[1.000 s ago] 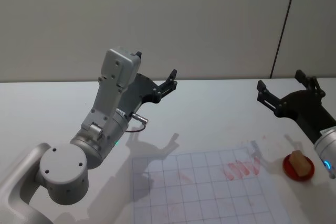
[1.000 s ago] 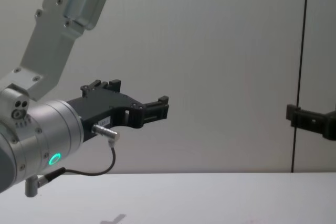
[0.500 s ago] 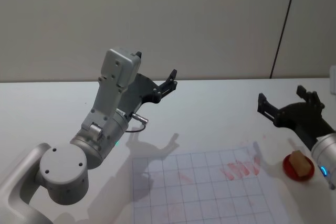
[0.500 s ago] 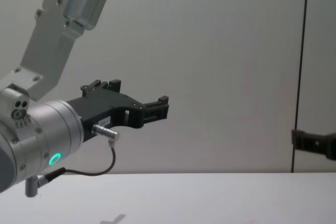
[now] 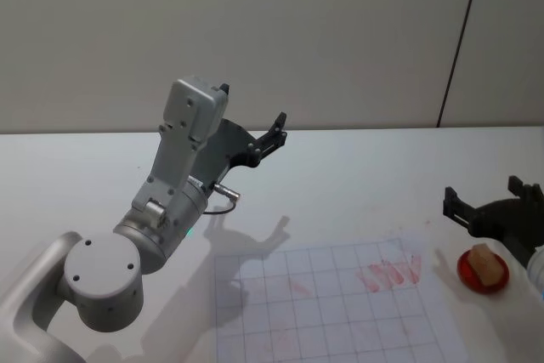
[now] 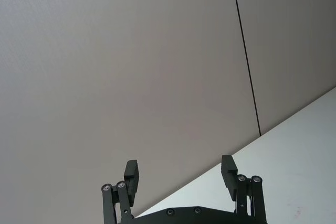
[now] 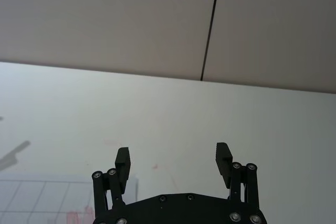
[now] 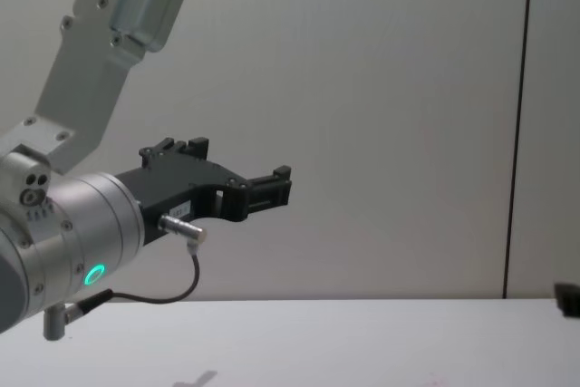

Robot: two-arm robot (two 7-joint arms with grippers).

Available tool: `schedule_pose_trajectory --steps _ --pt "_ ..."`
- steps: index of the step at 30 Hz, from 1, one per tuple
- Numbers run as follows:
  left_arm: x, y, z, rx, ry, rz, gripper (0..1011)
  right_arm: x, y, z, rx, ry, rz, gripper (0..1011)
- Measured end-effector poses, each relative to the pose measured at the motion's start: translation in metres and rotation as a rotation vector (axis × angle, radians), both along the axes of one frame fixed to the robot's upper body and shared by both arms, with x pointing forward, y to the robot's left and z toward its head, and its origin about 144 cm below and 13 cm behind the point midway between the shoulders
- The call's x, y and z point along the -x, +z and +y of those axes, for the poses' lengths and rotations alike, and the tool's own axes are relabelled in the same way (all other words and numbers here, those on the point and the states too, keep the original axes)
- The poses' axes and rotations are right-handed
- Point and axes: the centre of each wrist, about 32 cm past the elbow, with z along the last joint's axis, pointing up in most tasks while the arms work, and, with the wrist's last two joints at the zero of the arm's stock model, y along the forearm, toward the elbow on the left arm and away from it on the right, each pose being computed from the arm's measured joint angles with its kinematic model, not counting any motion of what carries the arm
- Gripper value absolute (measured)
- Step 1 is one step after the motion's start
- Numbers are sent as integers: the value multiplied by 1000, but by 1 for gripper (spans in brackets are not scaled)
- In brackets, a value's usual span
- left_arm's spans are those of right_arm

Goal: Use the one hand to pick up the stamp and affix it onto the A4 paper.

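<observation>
A4 paper (image 5: 331,303) cropped at bottom, right end effector (image 5: 486,198) cropped at right edge

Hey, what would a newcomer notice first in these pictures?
The left gripper, on a grey arm, rears over the left of the table, open toward the wall. At the right edge, the right gripper hangs open close by the wooden stamp on its red ink pad, beside the gridded A4 paper smeared with red prints.

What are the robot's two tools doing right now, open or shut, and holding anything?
Left black two-fingered tool: open, holding nothing.
Right black two-fingered tool: open, holding nothing.
</observation>
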Motion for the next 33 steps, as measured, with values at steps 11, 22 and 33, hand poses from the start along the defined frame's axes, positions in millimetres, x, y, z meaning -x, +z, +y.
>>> schedule_pose_trajectory --steps 11,22,33 --pt "0 0 0 0 0 0 1001 5 -2 -12 41 -4 77 1001" --pt "0 0 0 0 0 0 1001 7 -10 -22 29 12 132 1001" --pt "0 0 0 0 0 0 1001 6 -25 -30 8 18 184 1001"
